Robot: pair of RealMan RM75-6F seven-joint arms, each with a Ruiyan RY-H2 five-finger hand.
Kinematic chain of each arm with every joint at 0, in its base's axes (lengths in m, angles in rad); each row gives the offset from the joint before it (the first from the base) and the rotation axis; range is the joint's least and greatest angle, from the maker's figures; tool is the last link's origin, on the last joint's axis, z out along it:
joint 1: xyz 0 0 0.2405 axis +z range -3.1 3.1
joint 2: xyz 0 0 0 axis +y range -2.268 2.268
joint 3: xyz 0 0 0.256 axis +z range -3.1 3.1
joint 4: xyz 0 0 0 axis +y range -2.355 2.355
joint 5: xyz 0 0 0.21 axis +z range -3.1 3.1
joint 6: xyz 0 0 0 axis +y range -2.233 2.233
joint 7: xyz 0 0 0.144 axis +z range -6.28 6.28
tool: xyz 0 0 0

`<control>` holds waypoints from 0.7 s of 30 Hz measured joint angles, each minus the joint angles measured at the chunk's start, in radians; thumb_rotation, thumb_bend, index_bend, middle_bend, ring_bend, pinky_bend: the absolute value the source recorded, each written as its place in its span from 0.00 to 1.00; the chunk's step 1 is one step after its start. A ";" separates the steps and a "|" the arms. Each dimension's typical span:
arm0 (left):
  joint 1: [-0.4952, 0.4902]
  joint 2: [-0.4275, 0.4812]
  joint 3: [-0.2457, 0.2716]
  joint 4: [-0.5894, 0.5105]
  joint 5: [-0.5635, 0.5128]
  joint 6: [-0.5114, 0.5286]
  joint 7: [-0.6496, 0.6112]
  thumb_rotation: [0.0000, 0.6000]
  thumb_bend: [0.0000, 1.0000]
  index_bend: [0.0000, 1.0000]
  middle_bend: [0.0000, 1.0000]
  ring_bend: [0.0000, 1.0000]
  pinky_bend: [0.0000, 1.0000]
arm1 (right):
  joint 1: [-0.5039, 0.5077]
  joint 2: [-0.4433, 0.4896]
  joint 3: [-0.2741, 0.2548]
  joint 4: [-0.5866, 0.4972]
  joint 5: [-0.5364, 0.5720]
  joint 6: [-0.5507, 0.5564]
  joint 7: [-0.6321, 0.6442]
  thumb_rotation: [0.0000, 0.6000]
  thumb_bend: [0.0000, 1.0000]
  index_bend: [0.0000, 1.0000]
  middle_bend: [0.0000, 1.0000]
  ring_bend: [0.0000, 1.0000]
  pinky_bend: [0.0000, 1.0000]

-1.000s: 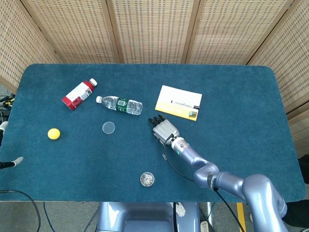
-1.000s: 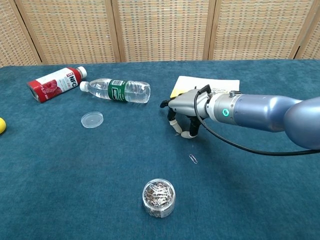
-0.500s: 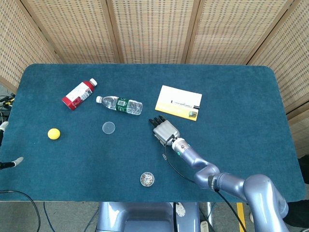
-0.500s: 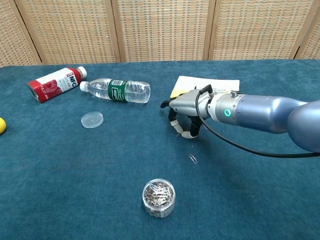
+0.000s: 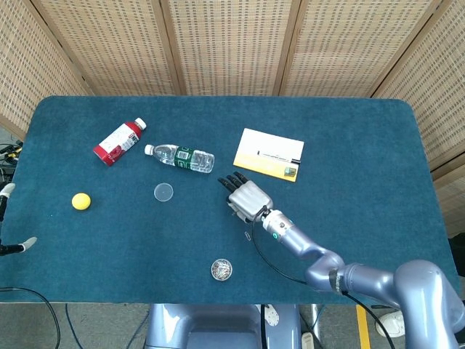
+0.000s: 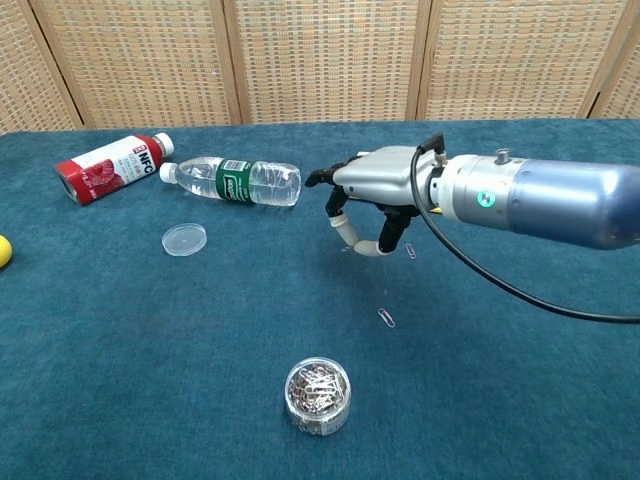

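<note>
Right hand (image 6: 372, 200) hung above the table (image 6: 120, 340), near the water bottle (image 6: 232, 181) and in front of the notepad (image 5: 269, 154), fingers (image 6: 352, 235) curled down and in. A small paper clip (image 6: 411, 250) showed right at one fingertip; I couldn't tell whether it was pinched or just lay behind it. A second clip (image 6: 386, 317) lay loose on the cloth between the hand and the open jar of clips (image 6: 318, 396); the lid (image 6: 184, 240) sat well apart to the left. Risks as I saw them: if that clip was held, the grip looked marginal, so any wrist jolt could drop it onto the dark pile. The jar is small and light, so a curled finger clipping its rim could tip it. Left hand: only a sliver at the table edge (image 5: 20, 243), finger state unreadable.
</note>
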 measured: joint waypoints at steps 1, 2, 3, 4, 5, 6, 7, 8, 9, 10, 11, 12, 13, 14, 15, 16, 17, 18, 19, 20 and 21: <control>0.001 0.001 0.001 -0.001 0.003 0.001 -0.002 1.00 0.00 0.00 0.00 0.00 0.00 | -0.004 0.014 -0.005 -0.027 -0.013 0.009 0.001 1.00 0.45 0.63 0.00 0.00 0.00; 0.001 0.002 0.002 -0.003 0.007 0.001 -0.003 1.00 0.00 0.00 0.00 0.00 0.00 | -0.008 0.028 -0.011 -0.055 -0.027 0.017 0.002 1.00 0.45 0.63 0.00 0.00 0.00; 0.002 0.003 0.003 -0.004 0.010 0.002 -0.004 1.00 0.00 0.00 0.00 0.00 0.00 | -0.013 0.047 -0.019 -0.092 -0.048 0.026 0.004 1.00 0.45 0.63 0.00 0.00 0.00; 0.003 0.003 0.003 -0.005 0.013 0.003 -0.005 1.00 0.00 0.00 0.00 0.00 0.00 | -0.016 0.061 -0.027 -0.119 -0.065 0.033 0.006 1.00 0.45 0.63 0.00 0.00 0.00; 0.004 0.004 0.004 -0.006 0.017 0.005 -0.006 1.00 0.00 0.00 0.00 0.00 0.00 | -0.019 0.074 -0.035 -0.145 -0.085 0.039 0.010 1.00 0.45 0.63 0.00 0.00 0.00; 0.004 0.004 0.005 -0.007 0.019 0.006 -0.006 1.00 0.00 0.00 0.00 0.00 0.00 | -0.023 0.090 -0.046 -0.175 -0.112 0.048 0.015 1.00 0.45 0.63 0.00 0.00 0.00; 0.005 0.005 0.005 -0.008 0.020 0.007 -0.007 1.00 0.00 0.00 0.00 0.00 0.00 | -0.026 0.100 -0.054 -0.195 -0.134 0.055 0.020 1.00 0.45 0.63 0.00 0.00 0.00; 0.005 0.005 0.006 -0.008 0.022 0.007 -0.008 1.00 0.00 0.00 0.00 0.00 0.00 | -0.028 0.110 -0.062 -0.213 -0.155 0.061 0.024 1.00 0.45 0.63 0.00 0.00 0.00; 0.006 0.005 0.006 -0.009 0.024 0.008 -0.008 1.00 0.00 0.00 0.00 0.00 0.00 | -0.030 0.121 -0.074 -0.234 -0.183 0.069 0.030 1.00 0.45 0.63 0.00 0.00 0.00; 0.006 0.006 0.007 -0.010 0.025 0.008 -0.009 1.00 0.00 0.00 0.00 0.00 0.00 | -0.031 0.128 -0.082 -0.250 -0.204 0.074 0.035 1.00 0.45 0.63 0.00 0.00 0.00; 0.006 0.006 0.007 -0.012 0.026 0.009 -0.009 1.00 0.00 0.00 0.00 0.00 0.00 | -0.032 0.135 -0.091 -0.267 -0.224 0.079 0.039 1.00 0.45 0.63 0.00 0.00 0.00; 0.007 0.007 0.007 -0.013 0.027 0.009 -0.009 1.00 0.00 0.00 0.00 0.00 0.00 | -0.033 0.144 -0.102 -0.289 -0.249 0.085 0.044 1.00 0.45 0.63 0.00 0.00 0.00; 0.007 0.007 0.008 -0.013 0.027 0.009 -0.008 1.00 0.00 0.00 0.00 0.00 0.00 | -0.033 0.150 -0.110 -0.305 -0.266 0.088 0.047 1.00 0.45 0.63 0.00 0.00 0.00; 0.007 0.007 0.008 -0.014 0.028 0.008 -0.008 1.00 0.00 0.00 0.00 0.00 0.00 | -0.032 0.154 -0.117 -0.321 -0.281 0.090 0.047 1.00 0.45 0.63 0.00 0.00 0.00; 0.007 0.007 0.009 -0.015 0.029 0.008 -0.007 1.00 0.00 0.00 0.00 0.00 0.00 | -0.030 0.156 -0.127 -0.341 -0.300 0.090 0.043 1.00 0.45 0.63 0.00 0.00 0.00; 0.007 0.007 0.009 -0.015 0.030 0.007 -0.006 1.00 0.00 0.00 0.00 0.00 0.00 | -0.027 0.155 -0.133 -0.354 -0.310 0.086 0.037 1.00 0.45 0.63 0.00 0.00 0.00; 0.007 0.007 0.009 -0.015 0.031 0.007 -0.006 1.00 0.00 0.00 0.00 0.00 0.00 | -0.025 0.153 -0.137 -0.362 -0.315 0.082 0.027 1.00 0.45 0.63 0.00 0.00 0.00; 0.007 0.007 0.009 -0.015 0.031 0.008 -0.006 1.00 0.00 0.00 0.00 0.00 0.00 | -0.022 0.147 -0.140 -0.367 -0.316 0.074 0.013 1.00 0.45 0.63 0.00 0.00 0.00; 0.007 0.007 0.009 -0.016 0.030 0.008 -0.006 1.00 0.00 0.00 0.00 0.00 0.00 | -0.021 0.144 -0.141 -0.368 -0.315 0.070 0.006 1.00 0.45 0.63 0.00 0.00 0.00; 0.007 0.007 0.009 -0.016 0.030 0.008 -0.006 1.00 0.00 0.00 0.00 0.00 0.00 | -0.019 0.139 -0.143 -0.371 -0.313 0.064 -0.004 1.00 0.45 0.63 0.00 0.00 0.00; 0.007 0.007 0.009 -0.016 0.030 0.007 -0.006 1.00 0.00 0.00 0.00 0.00 0.00 | -0.017 0.132 -0.146 -0.373 -0.311 0.057 -0.017 1.00 0.45 0.63 0.00 0.00 0.00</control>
